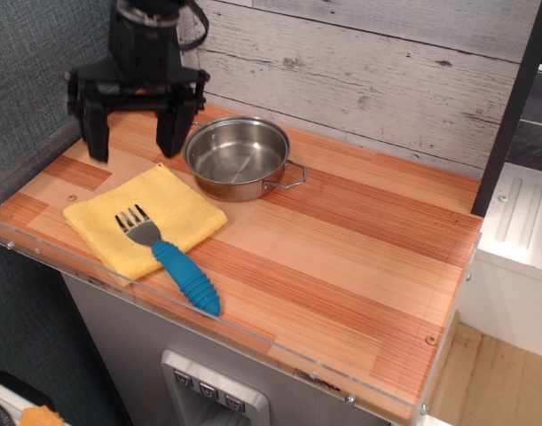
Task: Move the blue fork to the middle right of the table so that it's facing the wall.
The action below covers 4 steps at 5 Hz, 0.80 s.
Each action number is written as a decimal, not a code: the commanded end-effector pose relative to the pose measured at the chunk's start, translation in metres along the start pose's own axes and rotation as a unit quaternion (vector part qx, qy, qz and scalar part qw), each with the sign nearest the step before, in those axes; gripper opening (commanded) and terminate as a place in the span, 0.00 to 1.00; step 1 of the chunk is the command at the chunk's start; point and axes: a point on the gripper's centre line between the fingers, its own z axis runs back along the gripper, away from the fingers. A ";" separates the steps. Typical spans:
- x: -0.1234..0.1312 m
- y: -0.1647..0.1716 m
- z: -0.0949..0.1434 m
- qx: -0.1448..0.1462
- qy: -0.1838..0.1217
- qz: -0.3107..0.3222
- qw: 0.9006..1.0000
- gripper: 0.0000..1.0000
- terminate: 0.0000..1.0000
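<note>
Observation.image shows the blue fork (171,257) lying untouched, its silver tines resting on the yellow cloth (145,218) and its ribbed handle running off the cloth's near corner toward the clear front rim of the surface (359,266). Because the head sits propped on the folded fabric and the handle on bare wood, the fork probably lies at a slight slant, and the chunky handle is the obvious part to grip.

Up beyond the cloth's far corner, the gripper (135,124) hangs in the air with its fingers spread apart and holding nothing; it is well apart from the fork and just beside the steel pot (239,157), which stands touching or nearly touching the cloth's far right edge. I judge the reach toward the fork has not yet reached it.

Room for the move looks good. To the right of the cloth the planks are bare all the way to the acrylic rim, so the fork can travel low past the pot's near handle without meeting anything. The tight spots are near the cloth itself: the fork handle ends close to the front rim, and the pot crowds the path from the gripper. At the goal, the tines would need turning toward the wall (368,71) behind the pot.
</note>
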 end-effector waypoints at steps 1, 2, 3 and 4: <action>-0.034 0.003 -0.015 -0.033 -0.012 0.080 0.996 1.00 0.00; -0.042 -0.001 -0.032 -0.063 -0.011 0.108 0.992 1.00 0.00; -0.050 -0.014 -0.044 -0.095 -0.027 0.101 0.990 1.00 0.00; -0.052 -0.018 -0.048 -0.112 -0.041 0.100 0.988 1.00 0.00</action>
